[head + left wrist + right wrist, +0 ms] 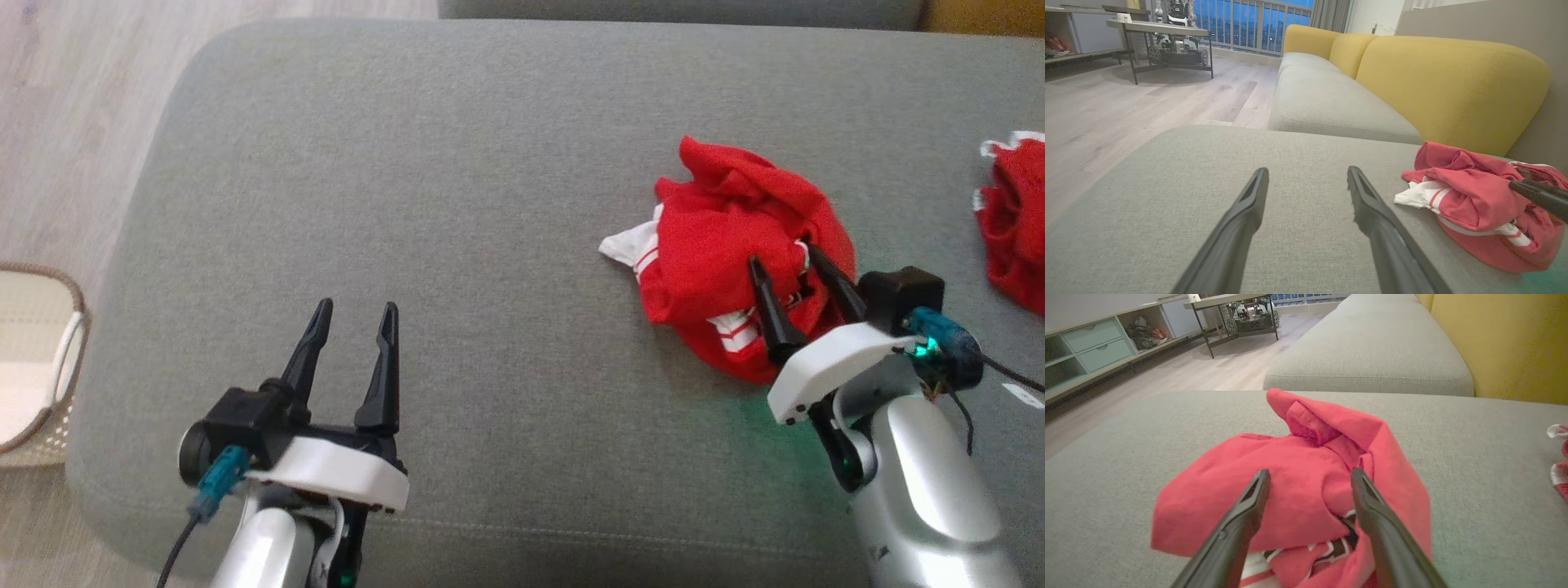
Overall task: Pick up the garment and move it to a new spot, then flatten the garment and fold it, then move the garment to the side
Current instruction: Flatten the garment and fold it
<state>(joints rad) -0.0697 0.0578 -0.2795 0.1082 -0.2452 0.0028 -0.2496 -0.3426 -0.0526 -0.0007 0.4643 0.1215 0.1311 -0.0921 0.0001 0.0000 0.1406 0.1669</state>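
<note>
Two tools are in view, each with two dark fingers. The left tool [359,305] hovers over bare grey cushion [490,163] with its fingers spread wide, holding nothing. The right tool [782,253] is also fully apart and empty. Its two fingers stand over the near side of the garment [718,237], one to each side of a raised fold; whether the tips touch the cloth is hard to tell. The garment, one crumpled red heap with white striped trim, lies on the right half of the cushion, well apart from the left tool. A second red-and-white piece [1016,220], probably another garment, lies at the cushion's right edge, cut off by the frame. One pale basket [49,359] stands on the wooden floor [65,122] left of the cushion. Farther on, the left wrist view shows one long grey sofa seat [1331,102] with three yellow back cushions [1453,85], and one dark-legged desk [1163,30] by the window.
</note>
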